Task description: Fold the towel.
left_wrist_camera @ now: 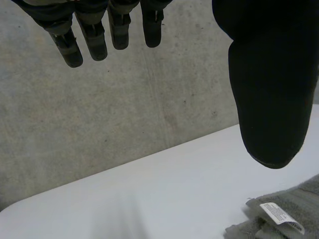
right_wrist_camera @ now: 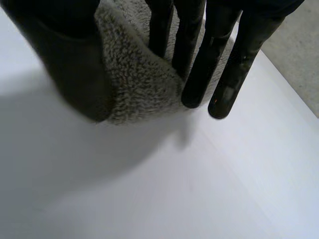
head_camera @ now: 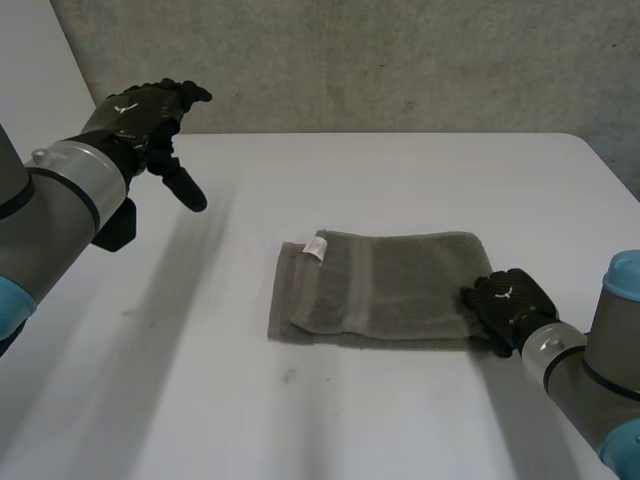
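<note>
The folded grey towel [head_camera: 385, 285] lies mid-table [head_camera: 300, 180] — the right hand [head_camera: 507, 303] pinches its right edge between thumb and fingers. The left hand [head_camera: 145, 115] hovers above the table's far left corner — fingers loose, holding nothing.

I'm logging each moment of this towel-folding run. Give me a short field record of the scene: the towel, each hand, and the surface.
object: grey towel, folded over on itself, lying flat; white label at its far left corner
right arm: right hand at the towel's near right corner, cloth pinched between thumb and fingers
left arm: left hand raised over the table's left side, fingers relaxed, holding nothing, apart from the towel
surface: white table
</note>
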`<state>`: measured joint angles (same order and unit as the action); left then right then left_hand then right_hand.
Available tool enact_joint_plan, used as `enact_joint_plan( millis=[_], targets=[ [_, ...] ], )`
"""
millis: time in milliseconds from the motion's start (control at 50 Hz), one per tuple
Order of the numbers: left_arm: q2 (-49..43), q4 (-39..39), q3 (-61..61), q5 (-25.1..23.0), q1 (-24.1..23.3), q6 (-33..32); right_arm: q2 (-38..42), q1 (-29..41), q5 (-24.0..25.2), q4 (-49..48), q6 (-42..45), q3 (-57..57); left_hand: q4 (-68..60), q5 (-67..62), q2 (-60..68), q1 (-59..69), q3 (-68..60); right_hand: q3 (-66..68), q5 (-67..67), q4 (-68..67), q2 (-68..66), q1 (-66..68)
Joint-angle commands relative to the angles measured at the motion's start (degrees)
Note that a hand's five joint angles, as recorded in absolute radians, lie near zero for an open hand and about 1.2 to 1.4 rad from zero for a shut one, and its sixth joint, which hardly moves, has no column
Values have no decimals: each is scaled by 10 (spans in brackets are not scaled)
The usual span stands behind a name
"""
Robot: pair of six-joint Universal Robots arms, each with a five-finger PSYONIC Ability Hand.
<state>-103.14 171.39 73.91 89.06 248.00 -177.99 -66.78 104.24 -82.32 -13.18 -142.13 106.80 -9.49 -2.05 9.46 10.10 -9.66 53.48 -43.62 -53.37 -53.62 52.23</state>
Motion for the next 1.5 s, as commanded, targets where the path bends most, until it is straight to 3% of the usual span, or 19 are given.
enact_joint_plan(
  millis=[20, 120, 260, 420, 560, 580, 600, 660, 700, 720, 760, 780, 820, 940, 1060, 1160, 1220, 1320, 1500],
  targets=[
    [0, 1, 0, 0, -5, -2, -7, -4, 0, -5, 6, -17, -5, 21, 5, -1, -3, 247, -246, -248, -246, 260],
    [0, 0, 1, -1, -6, -2, -21, 10, -8, -27, 41, -49, -5, 21, 5, -1, -3, 265, -264, -266, -264, 278],
    [0, 0, 2, -1, -8, -2, 40, 214, -28, -30, 191, -175, -5, 21, 5, -1, -3, 265, -264, -266, -264, 278],
    [1, 0, 2, 0, -8, -2, 143, 335, 2, -24, 338, -257, -5, 21, 5, -1, -3, 265, -264, -266, -264, 278],
    [0, 0, 4, 0, -8, -2, 180, 359, 18, -26, 356, -266, -5, 21, 5, -1, -3, 265, -264, -266, -264, 278],
    [0, 0, 4, 0, -9, -2, 175, 358, 7, -26, 348, -262, -5, 21, 5, -1, -3, -31, 32, 30, 32, -18],
    [-1, 0, 4, 0, -9, -2, 165, 355, -10, -27, 328, -256, -5, 21, 5, -1, -3, -435, 436, 434, 436, -422],
    [-5, 2, 4, -2, -12, -1, 150, 353, -24, -29, 297, -251, -5, 21, 5, -1, -3, -435, 436, 434, 436, -422],
    [-10, 3, 4, -2, -14, 1, 82, 339, -36, -37, 155, -217, -5, 21, 5, -1, -3, -435, 436, 434, 436, -422],
    [-15, 6, 4, -2, -15, 3, 82, 339, -36, -37, 154, -216, -5, 21, 5, -1, -3, -435, 436, 434, 436, -422],
    [-20, 8, 4, -2, -16, 5, 15, 310, -29, -51, 10, -176, -5, 21, 5, -1, -3, -435, 436, 434, 436, -422],
    [-24, 11, 4, -2, -18, 5, 15, 310, -29, -51, 10, -176, -5, 21, 5, -1, -3, -435, 436, 434, 436, -422],
    [-29, 16, 4, -2, -24, 5, -50, 280, -21, -66, -120, -141, -5, 21, 5, -1, -3, -435, 436, 434, 436, -422],
    [-64, 62, 15, -1, -66, 12, -100, 199, -20, -61, -283, -121, -5, 21, 5, -1, -3, -435, 436, 434, 436, -422],
    [-101, 83, 17, -1, -104, 35, -93, 142, -24, -23, -304, -128, -5, 21, 5, -1, -3, -435, 436, 434, 436, -422],
    [-166, 106, 19, 0, -139, 70, -50, 136, -27, 2, -311, -145, -7, 18, 8, 1, -5, -435, 436, 434, 436, -422],
    [-184, 113, 19, 1, -143, 72, -22, 134, -25, 13, -312, -152, -7, 18, 8, 1, -6, -435, 436, 434, 436, -422],
    [-246, 120, 14, 48, -145, 68, 46, 140, -20, 16, -320, -166, -9, 17, 9, 3, -7, -435, 436, 434, 436, -422],
    [-260, 119, 17, 77, -143, 66, 116, 144, 0, 18, -336, -205, -9, 17, 9, 3, -7, -435, 436, 434, 436, -422]
  ],
)
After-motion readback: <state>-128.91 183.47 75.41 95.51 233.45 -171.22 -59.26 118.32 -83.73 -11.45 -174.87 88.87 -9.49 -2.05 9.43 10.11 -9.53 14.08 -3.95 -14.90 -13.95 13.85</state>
